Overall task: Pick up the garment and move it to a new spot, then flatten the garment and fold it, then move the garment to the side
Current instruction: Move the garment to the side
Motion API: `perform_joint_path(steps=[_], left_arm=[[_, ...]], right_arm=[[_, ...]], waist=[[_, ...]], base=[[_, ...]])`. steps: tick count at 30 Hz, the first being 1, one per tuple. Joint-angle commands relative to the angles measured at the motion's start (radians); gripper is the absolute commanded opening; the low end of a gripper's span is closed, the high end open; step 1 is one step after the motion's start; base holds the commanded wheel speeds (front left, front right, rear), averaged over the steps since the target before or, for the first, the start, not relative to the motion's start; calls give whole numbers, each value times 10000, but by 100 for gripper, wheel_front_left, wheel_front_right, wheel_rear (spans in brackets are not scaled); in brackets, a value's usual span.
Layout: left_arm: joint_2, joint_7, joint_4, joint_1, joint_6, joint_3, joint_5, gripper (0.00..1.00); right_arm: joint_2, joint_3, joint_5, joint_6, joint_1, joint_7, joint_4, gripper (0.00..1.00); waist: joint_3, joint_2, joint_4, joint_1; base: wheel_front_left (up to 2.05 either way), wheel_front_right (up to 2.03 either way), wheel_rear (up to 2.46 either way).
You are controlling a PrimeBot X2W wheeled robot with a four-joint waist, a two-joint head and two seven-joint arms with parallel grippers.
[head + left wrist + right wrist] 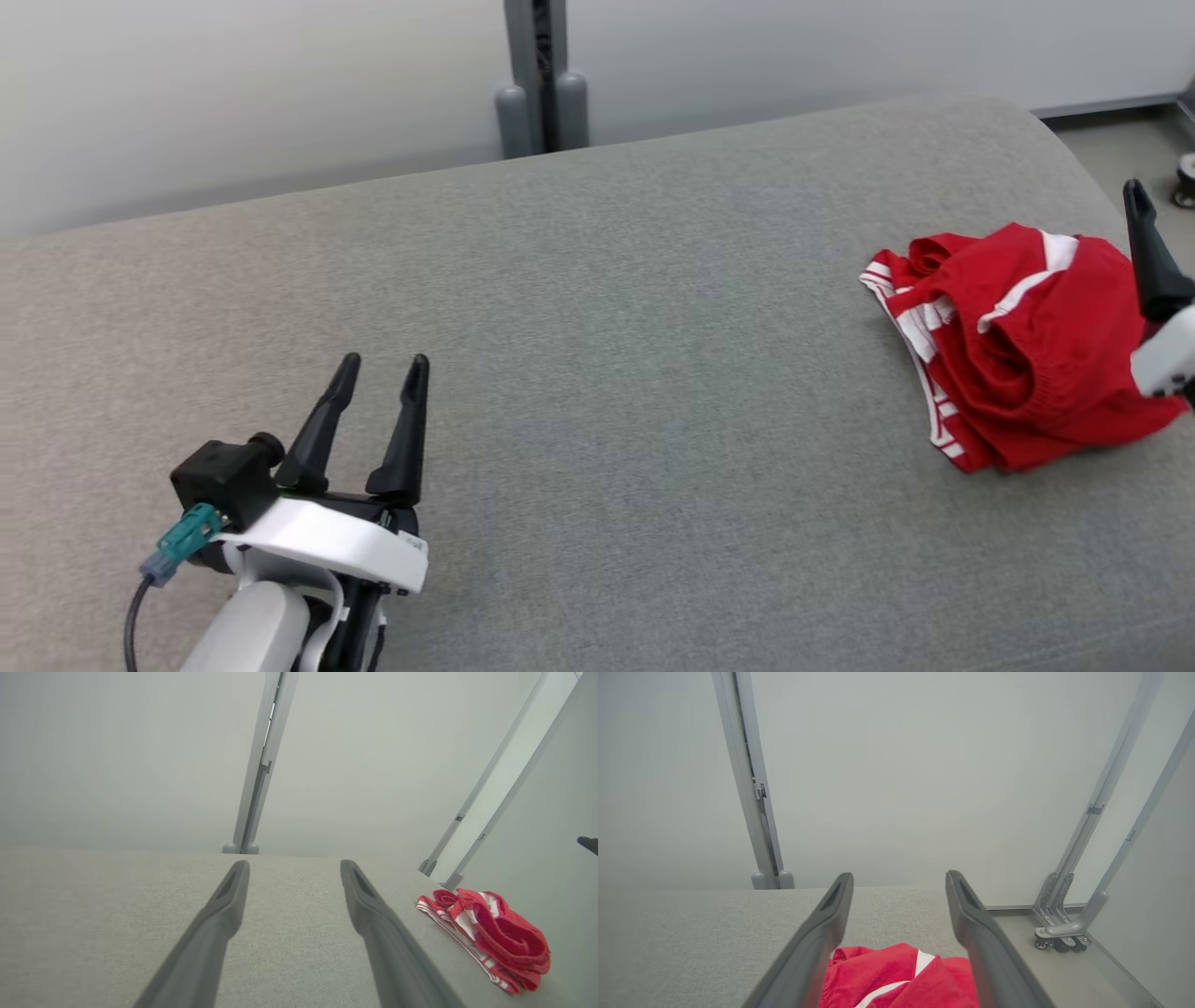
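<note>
A red garment [1018, 345] with white stripes lies bunched in a heap at the right end of the grey padded surface [597, 392]. In the right wrist view my right gripper [899, 879] stands open just above the garment [887, 970], nothing between its fingers. One dark finger [1150, 252] of it crosses the heap's right side in the head view. My left gripper [385, 364] is open and empty at the lower left, far from the cloth. The left wrist view shows the left gripper [295, 865] over bare fabric, with the garment [495, 933] off to its right.
The padded surface curves down at its right end toward a grey floor [1120, 140]. A pale wall with a grey upright post [541, 75] stands behind. A wheeled metal frame [1057, 938] sits on the floor at the right.
</note>
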Motion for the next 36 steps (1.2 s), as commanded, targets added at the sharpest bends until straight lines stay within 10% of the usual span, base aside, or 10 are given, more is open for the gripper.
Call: perform_joint_path(steps=[1,16,36], left_arm=[[53,-40,-63,141,42,72,45,100],[101,-46,-507,1103,226,783,120,100],[-1333,-36,-1256,3187,-104,2350,2946,100]], right_arm=[[30,-260,-162,-2,359,-46,-278,100],[1866,-3452,-1904,-2,5390,525,-5376,100],[3493,-4134,-2547,-2,7985,140,-6556,100]], waist=[[-161,0,264,0],[-927,0,1625,0],[-1445,0,2175,0]], base=[[0,0,0],[0,0,0],[0,0,0]])
